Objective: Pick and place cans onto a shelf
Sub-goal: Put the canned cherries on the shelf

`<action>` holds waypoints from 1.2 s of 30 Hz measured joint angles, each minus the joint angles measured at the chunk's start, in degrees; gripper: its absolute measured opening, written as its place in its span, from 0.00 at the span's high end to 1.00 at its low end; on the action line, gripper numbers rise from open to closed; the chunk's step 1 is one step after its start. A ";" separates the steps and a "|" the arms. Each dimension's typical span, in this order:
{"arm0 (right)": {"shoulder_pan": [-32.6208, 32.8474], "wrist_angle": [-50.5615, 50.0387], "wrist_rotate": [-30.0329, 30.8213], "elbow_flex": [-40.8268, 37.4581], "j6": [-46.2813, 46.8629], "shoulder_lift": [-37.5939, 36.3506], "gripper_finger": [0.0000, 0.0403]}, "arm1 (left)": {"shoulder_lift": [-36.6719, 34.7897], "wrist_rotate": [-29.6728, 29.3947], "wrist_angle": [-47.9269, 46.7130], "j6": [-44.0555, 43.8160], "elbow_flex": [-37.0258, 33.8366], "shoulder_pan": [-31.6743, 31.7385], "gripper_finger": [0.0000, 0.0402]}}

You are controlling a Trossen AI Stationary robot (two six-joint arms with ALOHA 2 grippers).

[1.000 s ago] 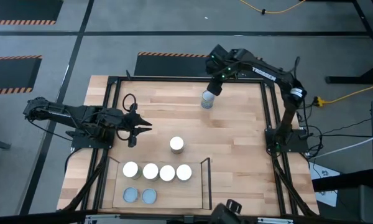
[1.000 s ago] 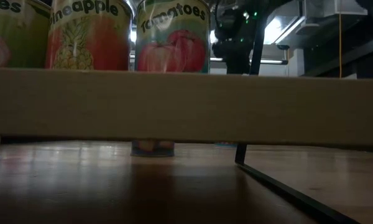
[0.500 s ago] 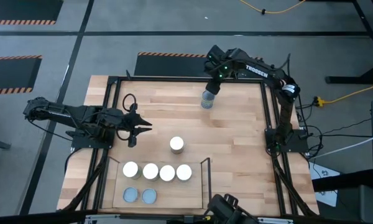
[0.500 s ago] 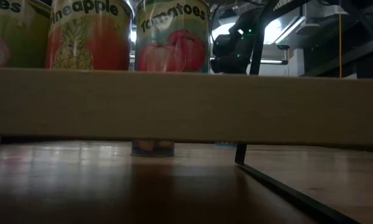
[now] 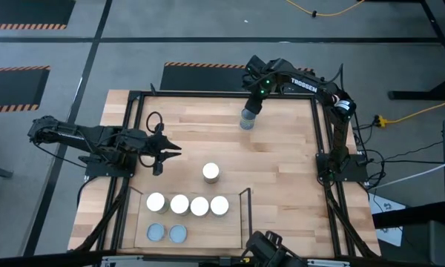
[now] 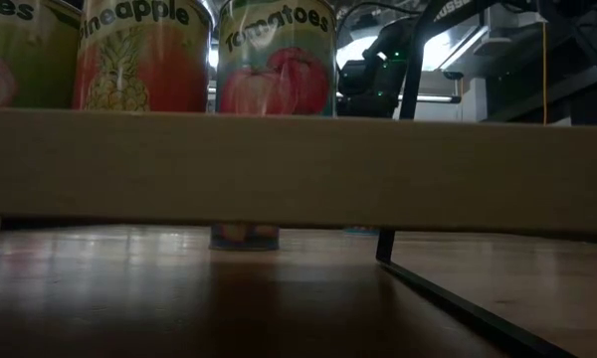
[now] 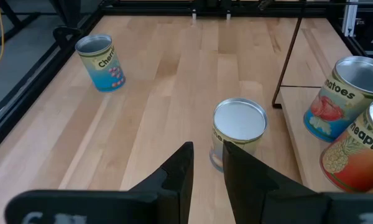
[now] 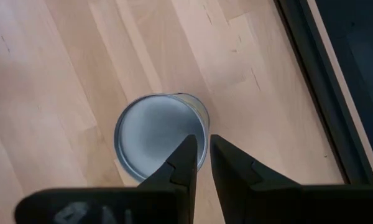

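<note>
A can with a silver top and blue label (image 5: 246, 121) stands upright on the table near the far edge; it also shows in the left wrist view (image 7: 101, 62). My right gripper (image 5: 251, 110) hovers just above it, fingers nearly together, over the top's rim (image 8: 202, 155). A white-topped can (image 5: 211, 173) stands mid-table, just ahead of my left gripper's fingers (image 7: 206, 163). My left gripper (image 5: 170, 150) waits at the table's left, fingers close together. The shelf (image 5: 241, 222) at the near edge bears several cans (image 5: 188, 205).
In the low view the shelf board (image 6: 298, 169) fills the middle, with the pineapple can (image 6: 144, 55) and the tomatoes can (image 6: 274, 55) on it. Black frame rails (image 5: 320, 133) edge the table. Bare wood lies between the two loose cans.
My right gripper has shifted a little toward the table's left and near edges, coming more squarely over the blue-labelled can, while its arm has drawn in. The can has stayed where it was.
</note>
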 joint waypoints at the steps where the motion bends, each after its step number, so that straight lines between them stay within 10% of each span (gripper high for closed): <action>1: 0.00 0.00 0.00 0.00 -0.42 0.00 0.87 | 0.00 0.00 0.00 0.00 0.00 0.02 0.80; 36: 0.00 6.91 -0.72 -9.00 -1.18 -0.37 0.87 | -0.01 0.02 0.01 -0.07 0.00 0.02 0.80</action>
